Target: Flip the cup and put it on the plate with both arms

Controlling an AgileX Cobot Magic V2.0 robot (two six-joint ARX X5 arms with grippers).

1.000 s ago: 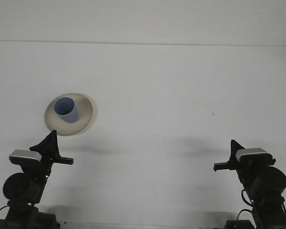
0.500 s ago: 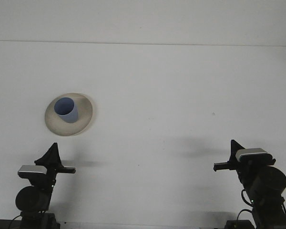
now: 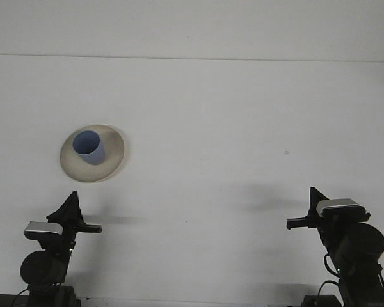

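A blue cup (image 3: pixel 89 147) stands upright, mouth up, on the beige plate (image 3: pixel 112 157) at the left of the white table. My left gripper (image 3: pixel 77 215) sits low near the front edge, below the plate and well apart from the cup, holding nothing that I can see. At the front right, my right gripper (image 3: pixel 306 212) is far from both cup and plate and also carries nothing.
The white table (image 3: pixel 230 128) stretches back to a pale wall, with its far edge running across the top of the view. Both arms' bases sit at the bottom corners.
The left arm has dropped lower and pulled back toward the front edge over the last second, then settled. Cup, plate and right arm have not moved.
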